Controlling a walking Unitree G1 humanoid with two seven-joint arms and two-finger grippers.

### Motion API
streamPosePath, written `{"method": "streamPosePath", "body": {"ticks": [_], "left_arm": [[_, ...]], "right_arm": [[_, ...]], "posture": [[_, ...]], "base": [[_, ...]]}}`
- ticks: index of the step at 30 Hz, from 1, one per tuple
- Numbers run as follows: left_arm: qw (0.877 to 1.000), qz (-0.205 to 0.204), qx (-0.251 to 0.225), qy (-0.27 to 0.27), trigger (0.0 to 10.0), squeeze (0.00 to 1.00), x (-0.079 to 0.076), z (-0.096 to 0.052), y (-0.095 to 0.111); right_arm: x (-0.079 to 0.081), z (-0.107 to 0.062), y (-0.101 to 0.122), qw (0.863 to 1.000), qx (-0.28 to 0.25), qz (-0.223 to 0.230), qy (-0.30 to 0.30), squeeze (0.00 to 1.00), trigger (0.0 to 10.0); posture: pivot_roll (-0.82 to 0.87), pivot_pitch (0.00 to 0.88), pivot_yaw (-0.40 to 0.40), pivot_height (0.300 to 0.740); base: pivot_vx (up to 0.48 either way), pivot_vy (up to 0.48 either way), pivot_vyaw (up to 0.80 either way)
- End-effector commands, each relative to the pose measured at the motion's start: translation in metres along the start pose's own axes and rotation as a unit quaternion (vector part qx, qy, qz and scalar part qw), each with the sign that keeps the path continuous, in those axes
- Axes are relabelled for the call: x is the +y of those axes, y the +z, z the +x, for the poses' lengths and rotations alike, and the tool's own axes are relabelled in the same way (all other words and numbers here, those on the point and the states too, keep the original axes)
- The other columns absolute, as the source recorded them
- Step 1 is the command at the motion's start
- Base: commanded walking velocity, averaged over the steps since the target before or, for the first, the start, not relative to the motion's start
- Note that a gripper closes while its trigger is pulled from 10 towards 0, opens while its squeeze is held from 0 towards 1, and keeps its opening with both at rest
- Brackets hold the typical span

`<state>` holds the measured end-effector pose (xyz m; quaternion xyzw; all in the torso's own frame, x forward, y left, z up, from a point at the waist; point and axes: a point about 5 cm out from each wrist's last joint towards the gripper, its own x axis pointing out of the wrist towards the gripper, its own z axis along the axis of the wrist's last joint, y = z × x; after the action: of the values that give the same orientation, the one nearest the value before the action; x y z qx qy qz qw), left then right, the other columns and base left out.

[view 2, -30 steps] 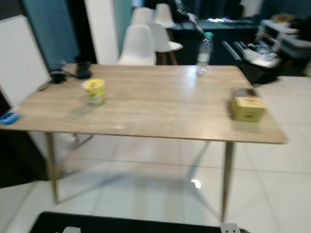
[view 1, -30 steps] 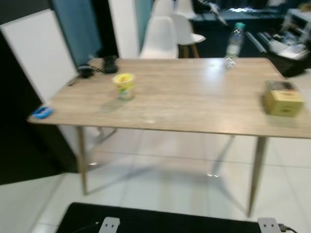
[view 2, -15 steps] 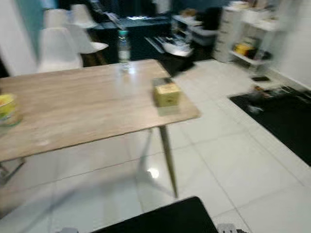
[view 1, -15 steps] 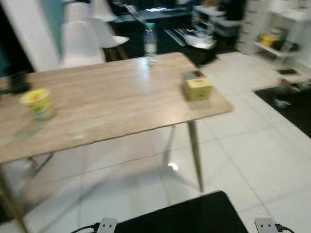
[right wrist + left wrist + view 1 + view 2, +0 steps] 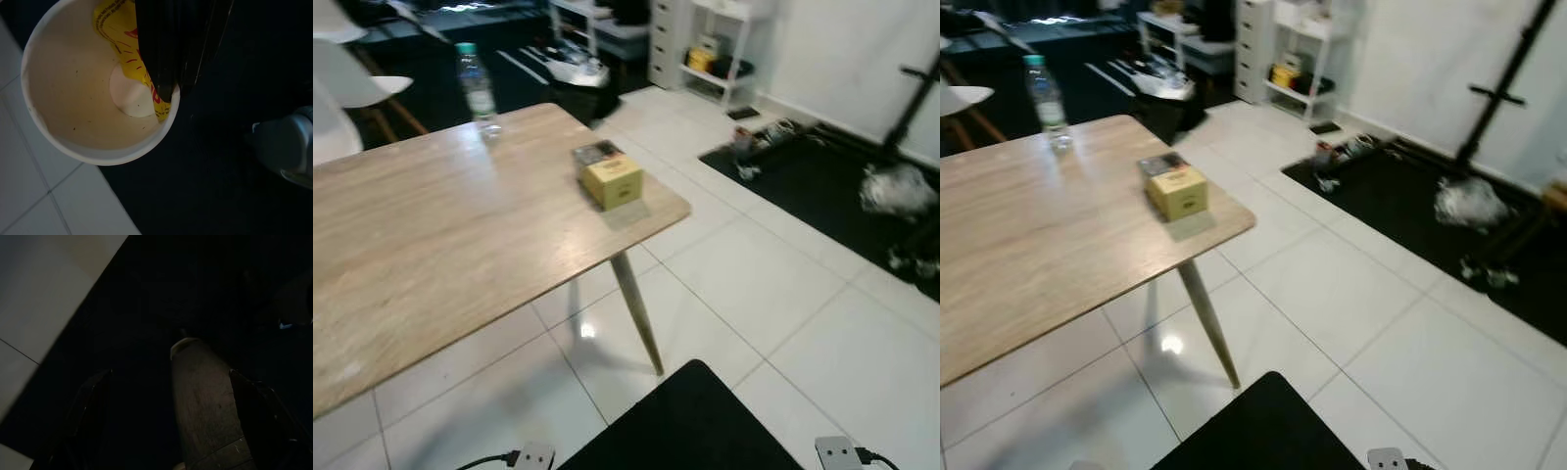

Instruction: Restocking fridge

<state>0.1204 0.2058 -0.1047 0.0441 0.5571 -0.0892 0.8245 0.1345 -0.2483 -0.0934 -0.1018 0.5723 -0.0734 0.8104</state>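
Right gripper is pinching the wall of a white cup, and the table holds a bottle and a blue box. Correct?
Not quite: the box is yellow, as the left eye view shows. The rest stands: the right gripper pinches the cup wall, and the bottle stands on the table.

Wooden table point(image 5: 431, 255) on white tile floor point(image 5: 773, 294); white shelving point(image 5: 1298, 44) by wall; black mat point(image 5: 1410, 196).

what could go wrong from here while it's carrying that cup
The right gripper pinches the white cup only by its rim, one finger inside and one outside, so a jolt while walking might tip or drop it onto the tiled floor. The wooden table corner and its slanted leg sit close ahead and could be clipped. Loose clutter on the black mat might be a tripping risk.
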Motion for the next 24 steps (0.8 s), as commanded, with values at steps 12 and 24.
{"method": "streamPosePath", "body": {"ticks": [12,24], "left_arm": [[0.998,0.057,0.014,0.012,10.0,0.00,0.003,0.000,0.000],[0.998,0.058,0.013,0.010,10.0,0.00,0.003,0.000,0.001]], "right_arm": [[0.009,0.000,0.010,1.000,-0.019,-0.011,0.010,0.00,10.0],[0.012,0.000,0.013,0.999,-0.022,-0.020,0.014,0.00,10.0]], "posture": [[0.05,0.000,-0.007,0.740],[0.04,0.000,-0.006,0.740]], "base": [[0.000,0.000,-0.78],[0.000,0.000,-0.78]]}}
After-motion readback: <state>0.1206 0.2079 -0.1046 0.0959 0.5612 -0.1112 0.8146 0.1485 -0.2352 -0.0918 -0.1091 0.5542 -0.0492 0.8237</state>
